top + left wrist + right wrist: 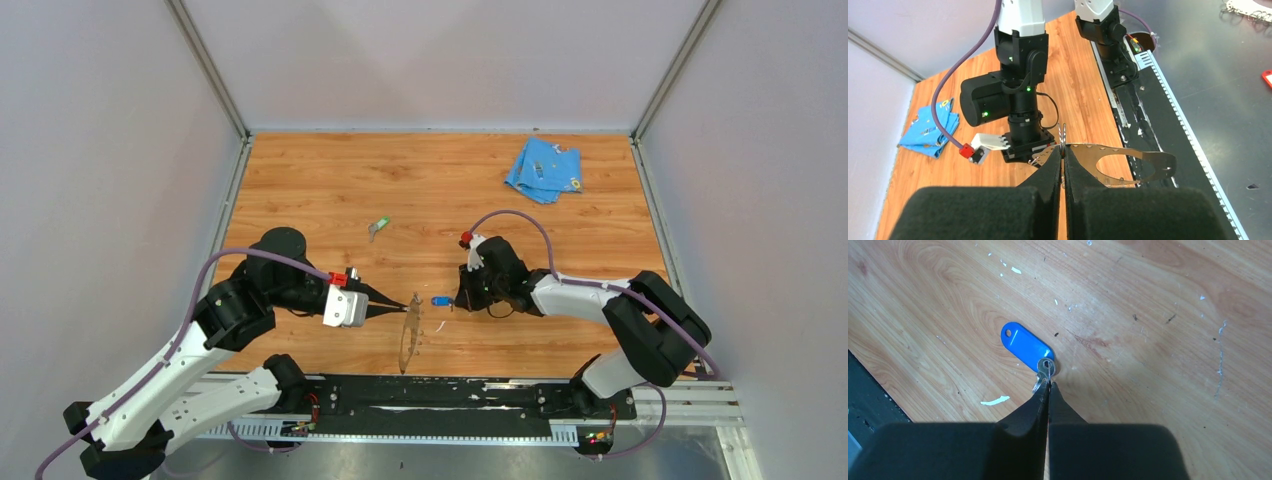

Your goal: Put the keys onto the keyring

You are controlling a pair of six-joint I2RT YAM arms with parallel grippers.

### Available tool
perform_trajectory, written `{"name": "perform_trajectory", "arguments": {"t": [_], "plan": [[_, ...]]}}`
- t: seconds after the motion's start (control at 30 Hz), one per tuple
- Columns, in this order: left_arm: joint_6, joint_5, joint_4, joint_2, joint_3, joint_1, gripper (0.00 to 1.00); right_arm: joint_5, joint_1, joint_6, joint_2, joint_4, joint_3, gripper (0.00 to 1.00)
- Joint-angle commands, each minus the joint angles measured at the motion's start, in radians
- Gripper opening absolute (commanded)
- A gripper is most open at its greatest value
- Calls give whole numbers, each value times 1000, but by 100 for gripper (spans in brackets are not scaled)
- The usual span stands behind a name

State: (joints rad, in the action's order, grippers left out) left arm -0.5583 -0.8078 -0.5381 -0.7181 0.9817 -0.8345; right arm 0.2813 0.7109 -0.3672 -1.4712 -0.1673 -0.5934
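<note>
Lower centre of the top view: the left gripper [408, 302] is clamped on the keyring [408, 338], held on edge. Just right of it, the right gripper [458, 300] pinches the blue key [441, 300] by its metal end, long axis pointing left at the ring. The green key [379, 228] lies apart, higher up.

Keyring [408, 335]: front centre of table [300, 180], on edge in left jaws.
Near key [441, 300]: just right of keyring, at right jaws.
Far key [379, 227]: behind keyring, well apart.
Cloth [543, 168]: rear right corner.
</note>
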Motion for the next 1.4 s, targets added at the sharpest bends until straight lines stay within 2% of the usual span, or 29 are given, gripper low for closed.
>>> {"name": "perform_trajectory", "arguments": {"t": [0.0,0.2,0.33,0.5,0.67,0.8,0.9,1.0,1.1,1.37], "plan": [[-33,-4,-20,14,18,-5,0,-3,-13,-27,-6,-34,1,1],[-41,6,-31,21,17,-6,0,17,-14,-19,14,-36,6,1],[-28,3,-33,27,11,-5,0,2,-12,56,102,-16,8,0],[-11,-53,-32,36,-4,-6,0,-38,44,296,350,14,28,0],[68,-77,24,32,-8,-5,0,-91,149,550,571,159,-27,0],[133,-98,90,18,-4,-5,0,-174,287,709,677,301,-108,0],[157,-104,114,4,7,-5,0,-239,381,801,696,408,-213,0],[188,-106,138,-2,15,-5,0,-191,409,828,690,488,-331,0],[210,-110,141,-5,28,-5,0,-46,412,903,708,516,-373,0],[183,-141,122,-6,18,-6,0,60,424,1068,668,620,-514,0]]}}
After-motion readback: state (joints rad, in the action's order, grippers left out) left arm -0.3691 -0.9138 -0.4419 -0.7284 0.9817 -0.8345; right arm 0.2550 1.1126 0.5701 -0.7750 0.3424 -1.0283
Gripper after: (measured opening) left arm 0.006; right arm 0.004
